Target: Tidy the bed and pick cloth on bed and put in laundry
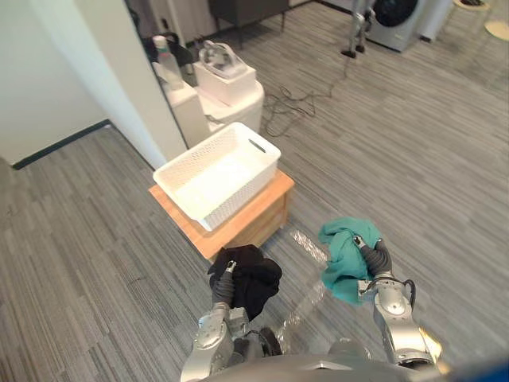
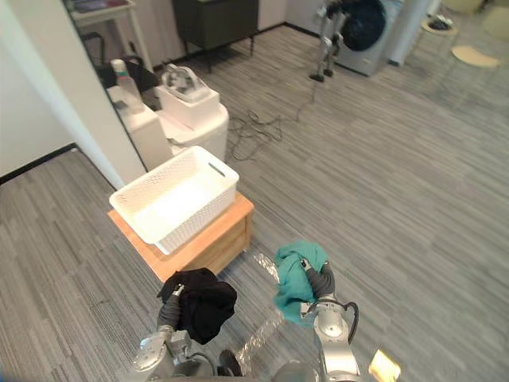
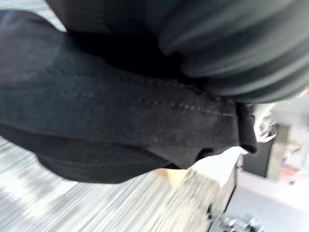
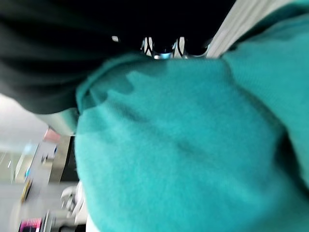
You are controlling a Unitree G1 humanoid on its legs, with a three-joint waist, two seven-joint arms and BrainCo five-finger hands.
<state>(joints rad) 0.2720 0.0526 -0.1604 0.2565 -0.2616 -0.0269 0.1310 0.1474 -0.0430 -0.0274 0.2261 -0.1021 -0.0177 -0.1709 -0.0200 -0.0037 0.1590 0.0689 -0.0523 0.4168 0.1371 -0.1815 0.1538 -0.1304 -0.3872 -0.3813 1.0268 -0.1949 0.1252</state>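
- Black cloth (image 1: 256, 282) is hanging in a soft, bunched lump from the left hand (image 1: 226, 277), low in front of the robot and near the front corner of the wooden stand.
- The left hand is closing its fingers into the folds, so it is clutching the fabric rather than spreading flat on it.
- In the left wrist view the dark material (image 3: 120, 111) is showing a matte weave with a line of stitching running along a seam.
- The teal cloth (image 1: 340, 255) is bulging up out of the right hand (image 1: 371, 251), crumpled at the top and drooping in a loose fold below the wrist.
- The right hand is curling round that bundle and gripping it, held up over the floor, well apart from the other bundle.
- From the right wrist view the teal fabric (image 4: 183, 154) is looking thick and slightly fuzzy, rounded like a cushion.
- The laundry basket (image 1: 176, 181) is sitting on the stand beyond both hands: white plastic, rectangular, with perforated lattice walls and a slot handle in one end. Neither cloth is lying in it.
- The wooden stand (image 1: 254, 215) is a low, light-coloured box with a flat top; the basket is overhanging its edge a little.
- A strip of clear, crinkled film (image 1: 306, 243) is lying on the floor (image 1: 413, 143), which is running in grey, fine-grained planks.
- Behind the basket a rounded white unit (image 1: 235, 111) is standing with a white box (image 1: 227, 79) on top.
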